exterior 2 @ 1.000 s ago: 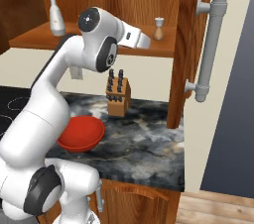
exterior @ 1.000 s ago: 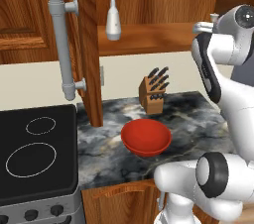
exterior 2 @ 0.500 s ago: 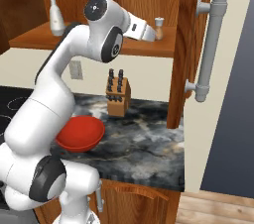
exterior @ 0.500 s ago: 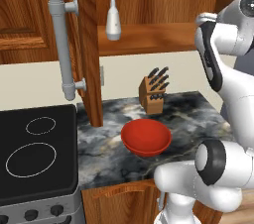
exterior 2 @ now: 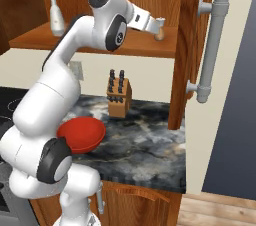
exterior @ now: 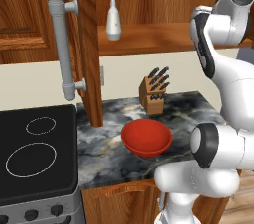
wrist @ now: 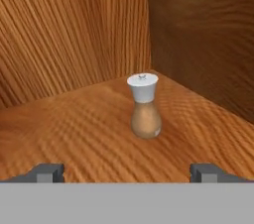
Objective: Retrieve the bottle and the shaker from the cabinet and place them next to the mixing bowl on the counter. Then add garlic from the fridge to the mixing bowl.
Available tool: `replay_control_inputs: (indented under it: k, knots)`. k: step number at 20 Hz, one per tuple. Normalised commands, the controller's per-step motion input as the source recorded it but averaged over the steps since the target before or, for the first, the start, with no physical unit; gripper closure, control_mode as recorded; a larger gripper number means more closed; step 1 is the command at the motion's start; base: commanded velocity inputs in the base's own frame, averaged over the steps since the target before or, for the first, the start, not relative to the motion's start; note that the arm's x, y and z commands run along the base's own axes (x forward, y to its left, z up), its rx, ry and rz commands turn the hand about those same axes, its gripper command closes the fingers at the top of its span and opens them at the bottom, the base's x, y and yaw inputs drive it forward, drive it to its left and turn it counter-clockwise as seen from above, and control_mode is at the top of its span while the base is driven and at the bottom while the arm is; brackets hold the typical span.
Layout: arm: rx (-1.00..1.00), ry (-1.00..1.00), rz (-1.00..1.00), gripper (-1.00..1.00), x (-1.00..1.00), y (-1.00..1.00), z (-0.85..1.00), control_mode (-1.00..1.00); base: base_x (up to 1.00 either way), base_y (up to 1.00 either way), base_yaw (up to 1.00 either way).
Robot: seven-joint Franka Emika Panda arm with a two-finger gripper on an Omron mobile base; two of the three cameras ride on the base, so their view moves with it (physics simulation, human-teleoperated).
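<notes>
Gripper: the gripper (wrist: 127, 172) was seen with its fingers spread as wide as they go, nothing held between them, aimed into the cabinet at shelf height.
Shaker position: the shaker (wrist: 144, 105) stood upright on the cabinet shelf (wrist: 74, 134), near the far right corner, a little beyond the fingertips and roughly centred between them; in the right base view it (exterior 2: 159, 33) was seen just past the end of the hand.
Shaker look: a rounded brown body narrowing at the neck was noted, topped by a flared white cap with a small knob; it looked small, smooth and top-heavy.
Risk of toppling: the shaker could be knocked over if one finger reached it first, since it is narrow at the base and stands free.
Risk of pushing: it could be shoved back against the rear wall if the advance were too deep before closing.
Risk of slip: a grip on the tapered neck or curved belly could let it slide out on the way down.
Bottle: the white bottle (exterior: 114, 21) was left upright at the left end of the same shelf, well apart from the shaker.
Mixing bowl: the red mixing bowl (exterior: 146, 137) was seen on the counter (exterior: 188, 106), in front of the knife block (exterior: 154, 91).
</notes>
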Motion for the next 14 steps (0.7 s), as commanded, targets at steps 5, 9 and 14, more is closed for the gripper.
replay_control_inputs:
  k: [5, 9, 14]
  knots:
    - [0.04, 0.10, 0.00, -1.00, 0.45, -0.39, 0.00, -1.00, 0.00, 0.00, 0.00]
    - [0.00, 0.05, 0.00, -1.00, 0.33, -0.10, 0.00, -1.00, 0.00, 0.00, 0.00]
    - [0.00, 0.00, 0.00, -1.00, 0.20, -0.03, 0.00, -1.00, 0.00, 0.00, 0.00]
